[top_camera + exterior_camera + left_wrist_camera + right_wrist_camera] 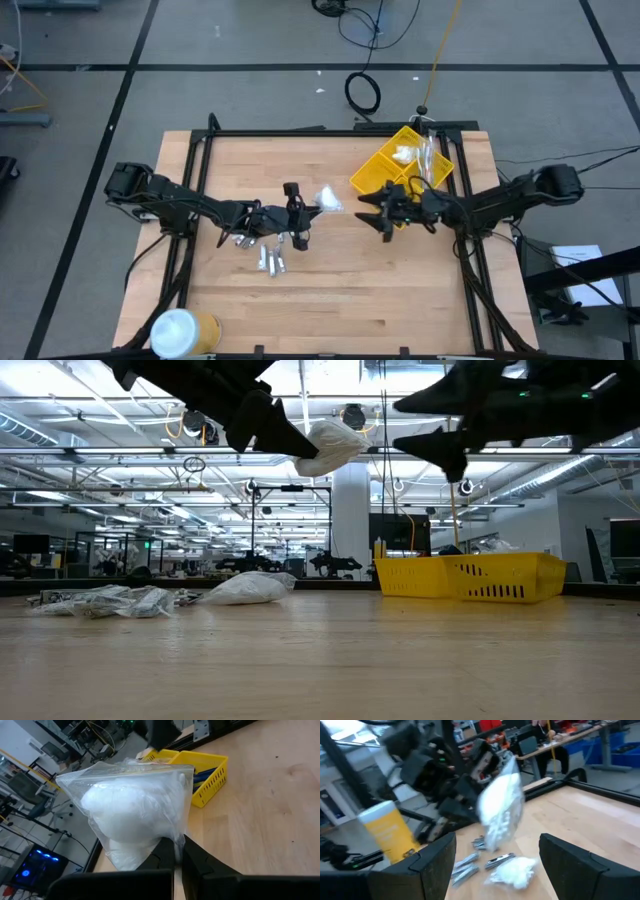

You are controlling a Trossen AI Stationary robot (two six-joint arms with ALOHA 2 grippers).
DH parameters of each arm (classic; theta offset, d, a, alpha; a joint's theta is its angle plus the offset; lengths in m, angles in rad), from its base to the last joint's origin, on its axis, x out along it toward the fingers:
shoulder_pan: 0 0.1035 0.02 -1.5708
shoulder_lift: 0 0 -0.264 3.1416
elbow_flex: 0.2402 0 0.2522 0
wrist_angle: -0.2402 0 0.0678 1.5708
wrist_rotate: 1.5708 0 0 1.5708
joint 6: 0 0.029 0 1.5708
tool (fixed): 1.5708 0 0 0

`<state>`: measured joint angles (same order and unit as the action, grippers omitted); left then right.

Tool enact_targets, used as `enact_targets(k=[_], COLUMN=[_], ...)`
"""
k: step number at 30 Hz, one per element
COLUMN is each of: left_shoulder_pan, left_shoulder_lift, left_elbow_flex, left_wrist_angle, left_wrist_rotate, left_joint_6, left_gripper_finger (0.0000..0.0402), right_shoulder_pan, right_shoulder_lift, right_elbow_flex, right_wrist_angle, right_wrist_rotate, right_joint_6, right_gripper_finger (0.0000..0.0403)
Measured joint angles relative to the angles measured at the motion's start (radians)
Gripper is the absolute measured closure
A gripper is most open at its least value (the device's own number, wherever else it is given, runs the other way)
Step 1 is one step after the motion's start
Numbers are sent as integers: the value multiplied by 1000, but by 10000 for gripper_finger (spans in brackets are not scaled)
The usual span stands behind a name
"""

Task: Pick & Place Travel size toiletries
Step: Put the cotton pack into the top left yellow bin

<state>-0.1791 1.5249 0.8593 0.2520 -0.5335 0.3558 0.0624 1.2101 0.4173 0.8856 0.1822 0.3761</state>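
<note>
You have no text, label, brand, number or sign to read in any of the four views. The clear packet (135, 815) pinched in the left arm's fingers (165, 852) shows no printing you can make out. The white-and-yellow cylinder (387, 832) carries no legible label, the yellow bin (468, 576) is unmarked, and the small silvery tubes (270, 262) on the surface are too small for you to make out any lettering.

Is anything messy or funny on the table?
Yes: the yellow bin sits crooked, and silvery tubes lie scattered loose on the wood. The left gripper holds a white packet up in the air.
</note>
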Motion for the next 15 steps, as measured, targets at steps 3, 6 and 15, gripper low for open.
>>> enact_targets(k=[3,6,15], left_shoulder_pan=[0,-6,-6], left_shoulder_lift=[7,22,28], left_elbow_flex=[0,0,0], left_wrist_angle=[6,5,7], left_wrist_rotate=[0,0,1], left_joint_6=[-17,-17,-1], left_gripper_finger=[400,400,400], right_shoulder_pan=[-35,-72,-128], right_shoulder_lift=[79,143,281], right_elbow_flex=[63,131,274], right_wrist_angle=[0,0,-81], right_wrist_rotate=[-16,-96,-161], right_joint_6=[4,6,6], right_gripper_finger=[133,133,141])
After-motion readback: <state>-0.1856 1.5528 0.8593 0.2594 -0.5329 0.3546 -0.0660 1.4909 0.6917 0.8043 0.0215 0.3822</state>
